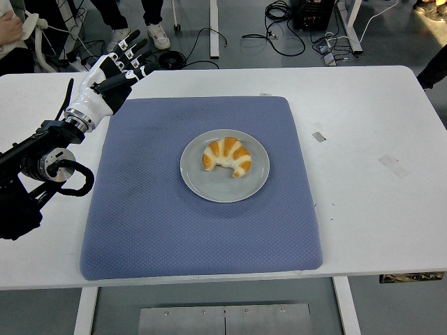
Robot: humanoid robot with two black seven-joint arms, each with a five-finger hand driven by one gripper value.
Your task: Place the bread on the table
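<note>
A golden croissant with white stripes, the bread (226,156), lies on a grey round plate (209,185) in the middle of a blue mat (154,209) on the white table (377,195). My left hand (115,66) is raised over the mat's far left corner, fingers spread and holding nothing, well left of the plate. The right arm is out of view.
Bits of tape (318,137) lie on the table right of the mat. Beyond the far edge are cables (209,42) on the floor, table legs and a person's shoes (157,35). A person's hand (10,28) shows at the top left.
</note>
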